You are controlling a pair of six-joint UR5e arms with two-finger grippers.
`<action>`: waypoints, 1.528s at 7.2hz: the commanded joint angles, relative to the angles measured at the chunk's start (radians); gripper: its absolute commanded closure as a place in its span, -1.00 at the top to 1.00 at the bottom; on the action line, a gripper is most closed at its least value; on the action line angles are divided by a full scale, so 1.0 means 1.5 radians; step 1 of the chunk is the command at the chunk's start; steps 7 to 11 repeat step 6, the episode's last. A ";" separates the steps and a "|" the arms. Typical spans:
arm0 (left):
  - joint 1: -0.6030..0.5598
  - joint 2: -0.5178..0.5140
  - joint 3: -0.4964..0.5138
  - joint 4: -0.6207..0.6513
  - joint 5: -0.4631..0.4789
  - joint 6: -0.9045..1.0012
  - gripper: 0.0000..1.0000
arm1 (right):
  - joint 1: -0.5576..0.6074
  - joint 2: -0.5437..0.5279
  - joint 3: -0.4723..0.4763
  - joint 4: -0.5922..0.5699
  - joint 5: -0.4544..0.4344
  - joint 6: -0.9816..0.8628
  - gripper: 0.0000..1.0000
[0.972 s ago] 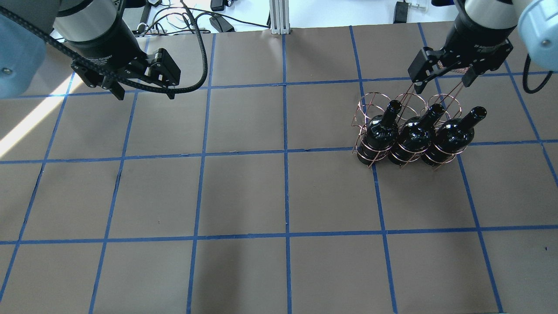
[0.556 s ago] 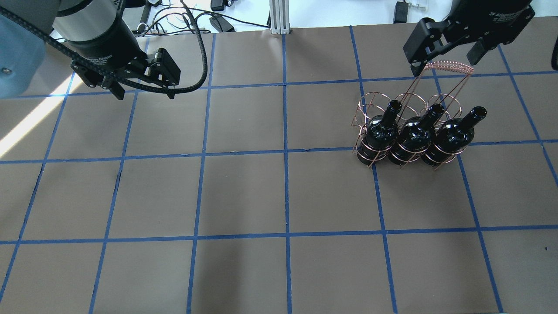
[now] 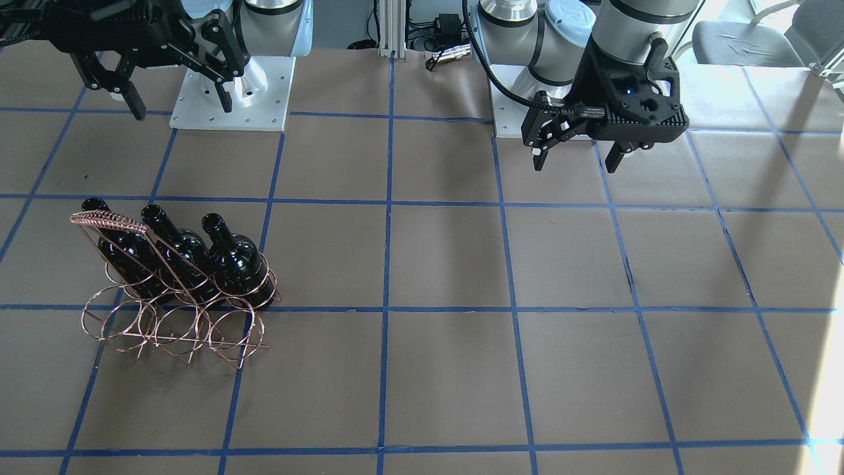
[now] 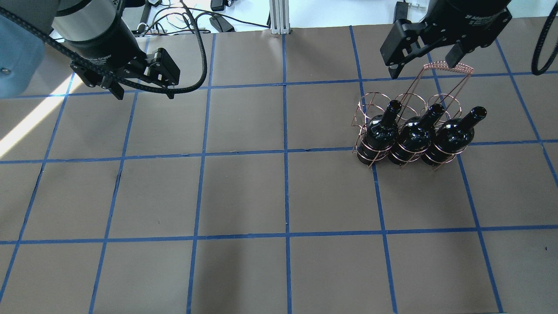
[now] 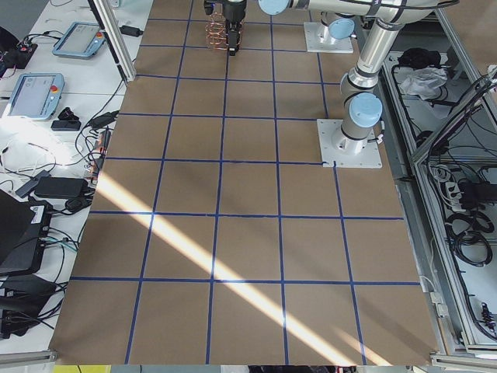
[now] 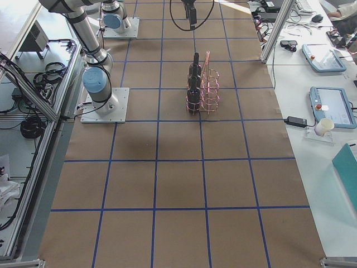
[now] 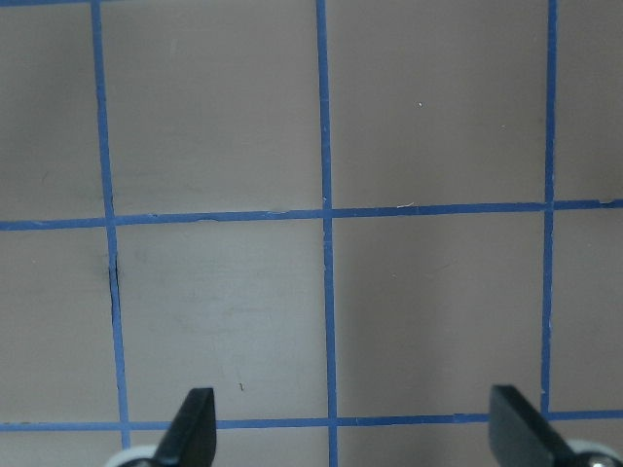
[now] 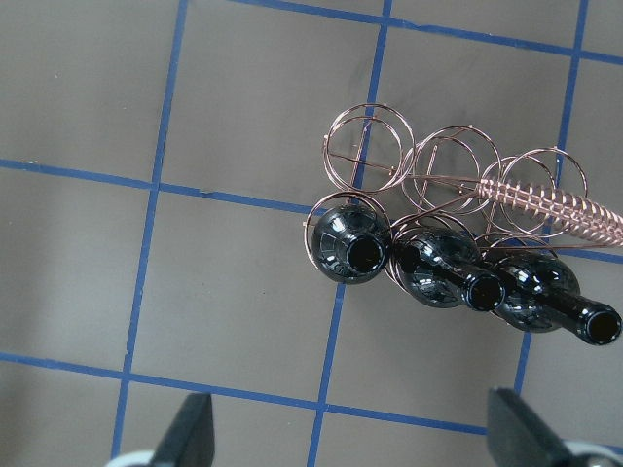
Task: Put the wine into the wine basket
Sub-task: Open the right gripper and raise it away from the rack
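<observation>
Overhead view, table read as a clock face, 12 o'clock being the edge far from the robot.

- Left gripper: hangs at about 10 o'clock over the table. Jaws wide apart. Its wrist camera shows both fingertips with only taped table between them. Well apart from all bottles.
- Basket: stands at about 2 o'clock, upright, with the coiled handle grip at the top. The three rings of the row nearer the robot each hold a bottle: left bottle, middle bottle, right bottle. All three stand upright, shoulders just beside one another.
- Right gripper: hangs at about 1 o'clock, raised above the basket. Jaws wide apart, touching neither handle nor bottles. The handle grip lies just at 4 o'clock from the jaw gap; the bottles lie at 6 o'clock from it.
- Right wrist camera: fingertips at the bottom edge; the bottle mouths sit at 12 to 1 o'clock from the gap, well apart from both fingers.
</observation>
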 commanded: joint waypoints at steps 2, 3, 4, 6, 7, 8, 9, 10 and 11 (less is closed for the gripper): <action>0.001 0.001 0.000 0.000 0.000 0.002 1.00 | -0.001 0.035 -0.002 -0.005 -0.031 0.013 1.00; 0.001 0.001 0.000 0.000 0.000 0.002 1.00 | -0.004 0.051 -0.009 -0.017 -0.043 0.018 1.00; 0.001 0.001 0.000 0.000 0.000 0.002 1.00 | -0.005 0.053 -0.010 -0.020 -0.040 0.044 1.00; 0.001 0.001 0.000 0.000 0.000 0.003 1.00 | -0.005 0.060 -0.010 -0.023 -0.046 0.083 1.00; 0.001 0.001 0.000 0.000 0.000 0.003 1.00 | -0.005 0.060 -0.010 -0.023 -0.046 0.083 1.00; 0.001 0.001 0.000 0.000 0.000 0.003 1.00 | -0.005 0.060 -0.010 -0.023 -0.046 0.083 1.00; 0.001 0.001 0.000 0.000 0.000 0.003 1.00 | -0.005 0.060 -0.010 -0.023 -0.046 0.083 1.00; 0.001 0.001 0.000 0.000 0.000 0.003 1.00 | -0.005 0.060 -0.010 -0.023 -0.046 0.083 1.00; 0.001 0.001 0.000 0.000 0.000 0.003 1.00 | -0.005 0.060 -0.010 -0.023 -0.046 0.083 1.00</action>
